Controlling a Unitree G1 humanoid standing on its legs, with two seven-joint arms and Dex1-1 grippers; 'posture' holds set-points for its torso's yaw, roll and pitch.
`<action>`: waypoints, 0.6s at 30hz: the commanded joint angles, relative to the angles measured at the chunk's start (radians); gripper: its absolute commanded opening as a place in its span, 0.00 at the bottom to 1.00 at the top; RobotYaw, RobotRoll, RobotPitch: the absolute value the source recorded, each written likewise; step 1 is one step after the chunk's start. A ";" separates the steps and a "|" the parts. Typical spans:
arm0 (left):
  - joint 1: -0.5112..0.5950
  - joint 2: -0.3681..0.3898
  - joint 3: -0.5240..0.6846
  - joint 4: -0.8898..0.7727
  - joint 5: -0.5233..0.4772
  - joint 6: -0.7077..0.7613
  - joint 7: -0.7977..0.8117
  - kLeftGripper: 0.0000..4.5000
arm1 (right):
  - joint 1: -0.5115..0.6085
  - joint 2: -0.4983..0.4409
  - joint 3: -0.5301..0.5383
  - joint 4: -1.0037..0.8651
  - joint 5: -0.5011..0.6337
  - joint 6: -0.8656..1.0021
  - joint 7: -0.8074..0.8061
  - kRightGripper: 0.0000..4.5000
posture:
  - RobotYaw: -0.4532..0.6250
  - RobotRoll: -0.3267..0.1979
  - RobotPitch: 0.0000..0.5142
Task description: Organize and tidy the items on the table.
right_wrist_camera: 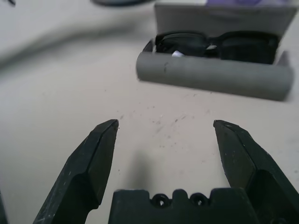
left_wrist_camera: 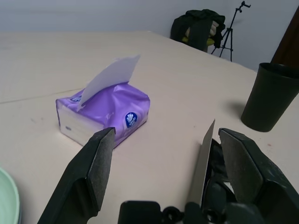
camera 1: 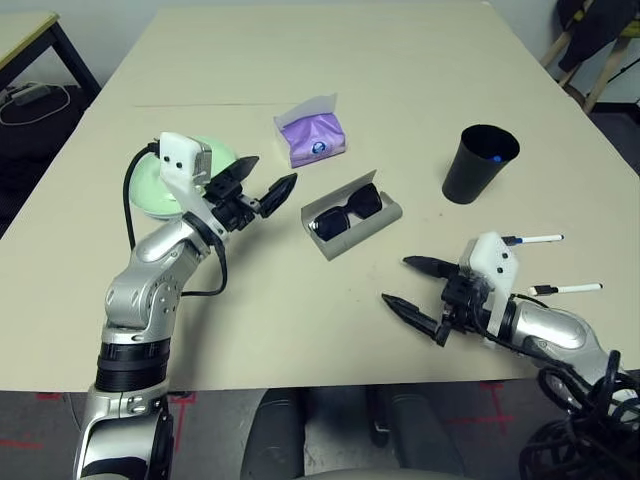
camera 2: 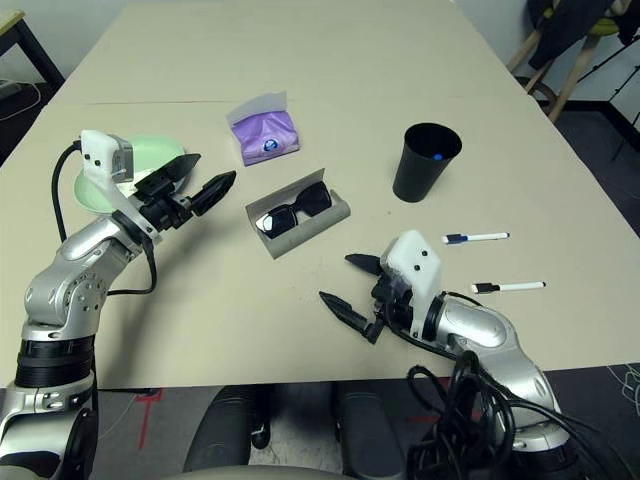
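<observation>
Centrally, on the beige table [camera 1: 330, 340], stood the grey glasses case [camera 1: 352, 228], open, with the black sunglasses [camera 1: 346, 211] lying inside it; this case served as the landmark for all other entries. Beyond the case, toward the far side of the table: one purple tissue pack [camera 1: 315, 136], a white sheet standing up from its top. To the right of the case, well apart: one black cup [camera 1: 480, 162], upright, with a small blue object [camera 1: 496, 156] visible inside near its rim. Right of the case and nearer the robot than the cup: two thin white marker pens [camera 1: 534, 239], lying roughly parallel, the second [camera 1: 568, 289] nearer the table's front edge. Left of the case: one pale green plate [camera 1: 162, 185], partly hidden behind the left arm. Left gripper [camera 1: 262, 186]: just left of the case, fingers spread apart, holding nothing. Right gripper [camera 1: 411, 284]: near the front of the case, low over the bare tabletop, fingers likewise spread wide and empty.
</observation>
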 commanded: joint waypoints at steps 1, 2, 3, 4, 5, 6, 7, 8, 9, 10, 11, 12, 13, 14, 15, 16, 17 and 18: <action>-0.006 0.001 -0.004 0.021 0.020 0.018 0.012 1.00 | 0.021 0.012 -0.017 0.046 0.009 -0.114 -0.021 0.99 | 0.37 0.62 0.25; -0.008 0.001 -0.003 0.023 0.023 0.017 0.015 1.00 | 0.025 0.024 -0.022 0.059 0.010 -0.156 -0.030 0.99 | 0.37 0.62 0.25; -0.010 0.001 -0.003 0.025 0.026 0.016 0.018 1.00 | 0.028 0.031 -0.027 0.073 0.009 -0.192 -0.038 0.99 | 0.37 0.62 0.25; -0.011 0.001 -0.003 0.027 0.030 0.016 0.021 1.00 | 0.032 0.037 -0.029 0.086 0.003 -0.228 -0.047 0.99 | 0.37 0.62 0.25; -0.012 0.001 -0.003 0.029 0.035 0.017 0.026 1.00 | 0.035 0.038 -0.030 0.099 -0.001 -0.261 -0.051 0.99 | 0.37 0.62 0.25; -0.013 0.002 -0.004 0.032 0.041 0.016 0.030 1.00 | 0.040 0.037 -0.030 0.110 -0.005 -0.288 -0.054 0.99 | 0.36 0.62 0.24; -0.014 0.001 -0.005 0.033 0.045 0.016 0.032 1.00 | 0.043 0.037 -0.030 0.120 -0.009 -0.315 -0.059 0.99 | 0.36 0.62 0.24; -0.015 0.000 -0.006 0.035 0.049 0.016 0.035 1.00 | 0.047 0.040 -0.033 0.131 -0.011 -0.349 -0.065 0.99 | 0.36 0.62 0.24; -0.019 -0.003 -0.008 0.039 0.057 0.010 0.040 1.00 | 0.052 0.042 -0.038 0.141 -0.015 -0.380 -0.074 0.99 | 0.36 0.62 0.23; -0.022 -0.006 -0.010 0.041 0.064 0.006 0.044 1.00 | 0.054 0.042 -0.040 0.149 -0.016 -0.402 -0.080 0.99 | 0.36 0.62 0.23; -0.026 -0.012 -0.009 0.044 0.067 0.005 0.051 1.00 | 0.058 0.041 -0.041 0.156 -0.017 -0.420 -0.085 0.99 | 0.36 0.62 0.23; -0.029 -0.015 -0.008 0.046 0.069 0.005 0.056 1.00 | 0.061 0.040 -0.040 0.160 -0.018 -0.431 -0.088 0.99 | 0.36 0.62 0.23; -0.031 -0.018 -0.007 0.047 0.069 0.006 0.058 1.00 | 0.062 0.037 -0.038 0.164 -0.017 -0.440 -0.091 0.99 | 0.36 0.62 0.23; -0.034 -0.024 -0.005 0.051 0.077 -0.008 0.065 1.00 | 0.067 0.036 -0.037 0.167 -0.018 -0.446 -0.097 0.99 | 0.36 0.62 0.22; -0.040 -0.032 -0.004 0.059 0.090 -0.020 0.080 1.00 | 0.075 0.035 -0.039 0.167 -0.017 -0.453 -0.102 0.99 | 0.35 0.62 0.21; -0.043 -0.037 -0.002 0.066 0.099 -0.030 0.090 1.00 | 0.082 0.035 -0.038 0.167 -0.018 -0.458 -0.108 0.99 | 0.35 0.62 0.21; -0.049 -0.039 -0.003 0.069 0.100 -0.018 0.097 1.00 | 0.097 0.036 -0.042 0.158 -0.012 -0.451 -0.117 0.99 | 0.35 0.62 0.21; -0.051 -0.037 -0.012 0.070 0.106 -0.010 0.095 1.00 | 0.112 0.035 -0.044 0.144 -0.007 -0.440 -0.127 0.99 | 0.35 0.62 0.21</action>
